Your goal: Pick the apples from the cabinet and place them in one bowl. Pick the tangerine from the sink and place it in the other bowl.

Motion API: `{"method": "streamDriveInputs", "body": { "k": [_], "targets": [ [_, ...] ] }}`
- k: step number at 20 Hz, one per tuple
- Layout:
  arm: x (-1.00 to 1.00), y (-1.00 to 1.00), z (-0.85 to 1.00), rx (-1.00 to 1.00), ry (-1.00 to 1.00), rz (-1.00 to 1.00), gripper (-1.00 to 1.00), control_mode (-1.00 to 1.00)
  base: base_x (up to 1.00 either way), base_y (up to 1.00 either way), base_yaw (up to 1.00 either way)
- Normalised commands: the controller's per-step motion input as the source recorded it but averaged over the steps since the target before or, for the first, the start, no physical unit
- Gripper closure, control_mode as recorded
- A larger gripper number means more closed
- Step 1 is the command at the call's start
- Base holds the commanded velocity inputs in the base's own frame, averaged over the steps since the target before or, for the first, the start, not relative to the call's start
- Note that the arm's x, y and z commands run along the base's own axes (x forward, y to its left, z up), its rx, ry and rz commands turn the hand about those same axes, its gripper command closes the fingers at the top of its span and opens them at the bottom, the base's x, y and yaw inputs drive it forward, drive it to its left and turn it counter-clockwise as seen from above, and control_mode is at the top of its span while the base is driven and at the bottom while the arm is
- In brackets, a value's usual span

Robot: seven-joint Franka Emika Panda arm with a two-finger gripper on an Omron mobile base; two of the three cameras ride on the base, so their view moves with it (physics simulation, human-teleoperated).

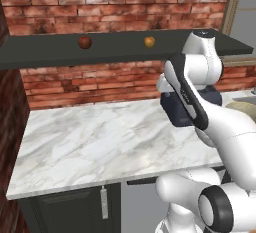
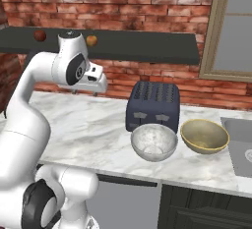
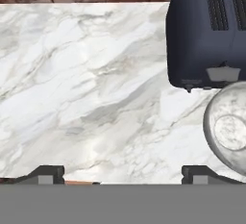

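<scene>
Two apples rest on the dark cabinet shelf [image 2: 138,46]: a dark red one [image 2: 40,36] [image 1: 85,42] and a yellow-orange one [image 2: 91,40] [image 1: 149,41]. On the marble counter the pale grey-white bowl [image 2: 153,142] [image 3: 229,128] stands in front of the toaster, with the tan-olive bowl [image 2: 204,135] to its right. Part of the grey sink [image 2: 240,147] shows at the far right; the tangerine is out of view. My gripper [image 3: 124,174] hangs open and empty above bare counter, left of the toaster and below the yellow-orange apple. The hand [image 2: 94,80] points downward.
A dark blue toaster [image 2: 152,106] [image 3: 206,31] sits by the brick wall behind the pale bowl. A window frame [image 2: 216,31] rises at the right. The marble counter [image 1: 90,137] stretches left to a brick side wall.
</scene>
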Motion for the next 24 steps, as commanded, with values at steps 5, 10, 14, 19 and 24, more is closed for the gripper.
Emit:
{"method": "streamDriveInputs", "body": {
  "k": [5, 10, 14, 19, 24],
  "targets": [
    [-0.55, 0.00, 0.28, 0.00, -0.17, 0.00, -1.00, -1.00, 0.00, 0.00, 0.00],
    [-0.36, 0.00, 0.40, 0.00, -0.16, 0.00, -1.00, -1.00, 0.00, 0.00, 0.00],
    [-0.07, 0.05, 0.45, 0.00, -0.22, -0.01, -1.00, -1.00, 0.00, 0.00, 0.00],
    [-0.03, 0.21, 0.57, 0.00, -0.15, -0.03, -1.00, -1.00, 0.00, 0.00, 0.00],
    [0.00, 0.12, 0.49, 0.00, -0.02, -0.01, -1.00, -1.00, 0.00, 0.00, 0.00]
  ]
}}
